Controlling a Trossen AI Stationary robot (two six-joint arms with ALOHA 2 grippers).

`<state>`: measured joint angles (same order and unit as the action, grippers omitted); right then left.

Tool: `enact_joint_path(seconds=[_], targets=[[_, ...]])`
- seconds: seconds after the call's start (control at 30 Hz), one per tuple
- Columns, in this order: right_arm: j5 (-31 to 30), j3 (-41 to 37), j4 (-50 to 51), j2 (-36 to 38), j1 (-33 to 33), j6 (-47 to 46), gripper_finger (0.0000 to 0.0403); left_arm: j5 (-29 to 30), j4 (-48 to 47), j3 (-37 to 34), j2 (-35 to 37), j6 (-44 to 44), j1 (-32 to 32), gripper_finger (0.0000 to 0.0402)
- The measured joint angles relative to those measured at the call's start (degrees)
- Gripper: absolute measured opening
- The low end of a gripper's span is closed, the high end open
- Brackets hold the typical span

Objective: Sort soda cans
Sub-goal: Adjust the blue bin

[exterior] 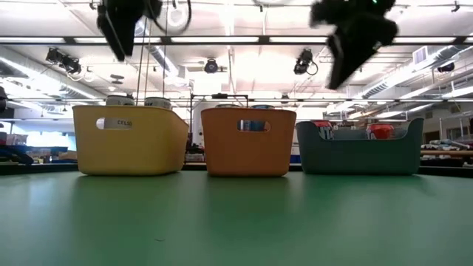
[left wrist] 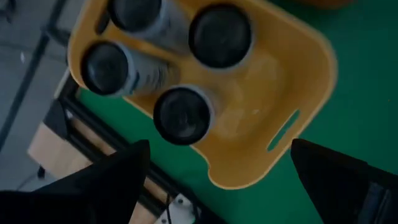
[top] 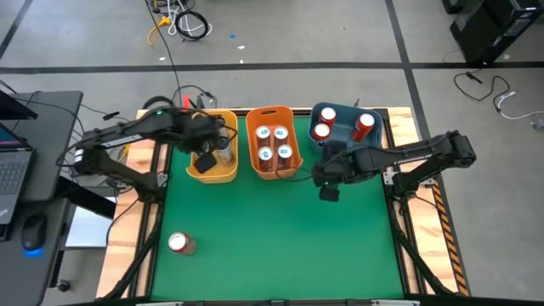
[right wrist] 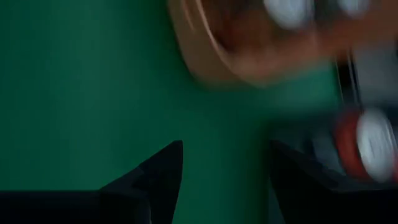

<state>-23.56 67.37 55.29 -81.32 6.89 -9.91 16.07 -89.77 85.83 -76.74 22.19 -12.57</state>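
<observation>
Only the high view takes in the whole green table (top: 280, 229): three bins in a row along its far edge, and one red can (top: 180, 244) lying alone near the front left corner, well apart from everything else. The low view misses that can altogether but shows the bins side on, with both grippers hanging above them.

The yellow bin (top: 212, 153) on the left holds dark grey cans (left wrist: 181, 114); the left wrist view looks straight down on four dark tops, three crowded toward one end and one nearer the middle. The orange bin (top: 274, 143) in the middle holds four dark cans with white tops and blue marks (top: 271, 144), standing upright in a square. The blue bin (top: 340, 127) on the right holds red cans (top: 322, 132); three silver tops show from above, and the low view shows two red rims over the wall.

The left gripper (top: 206, 161) hovers over the yellow bin with its fingers (left wrist: 112, 180) spread wide and nothing between them. The right gripper (top: 330, 189) hangs over bare table just in front of the blue bin; its fingers (right wrist: 158, 174) stand partly apart, and the gap between them shows only green cloth, so it holds nothing.
</observation>
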Motion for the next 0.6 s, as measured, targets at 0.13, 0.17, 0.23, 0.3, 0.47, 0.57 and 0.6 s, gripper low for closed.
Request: enact_joint_path(seconds=[0.13,0.17,0.23,0.3,0.47,0.57,0.6], targets=[[-0.4,0.61,16.51,0.0,-2.83,-6.6,0.0214,3.12,1.22,1.37,3.98,0.76,4.22,0.0395],[-0.5,0.61,20.21,0.0,-3.65,-8.07,0.021,3.4,2.67,1.18,5.3,0.75,5.26,0.0394],[-0.88,0.61,26.17,0.0,-5.37,-10.15,0.0196,3.58,6.85,0.35,8.34,0.69,7.07,0.0394],[-0.9,0.61,29.63,0.0,-6.98,-10.28,0.0176,3.54,11.11,-0.9,10.97,-0.76,8.95,0.0394],[-0.25,0.61,33.82,0.0,-10.89,-4.41,0.0137,2.53,20.44,-4.53,16.71,-5.07,13.24,0.0394],[0.83,0.61,34.63,0.0,-13.88,1.34,0.0137,0.69,24.02,-6.88,19.05,-7.22,15.07,0.0394],[1.3,0.61,34.63,0.0,-15.08,3.28,0.014,0.35,24.89,-7.59,19.65,-7.96,15.57,0.0394]])
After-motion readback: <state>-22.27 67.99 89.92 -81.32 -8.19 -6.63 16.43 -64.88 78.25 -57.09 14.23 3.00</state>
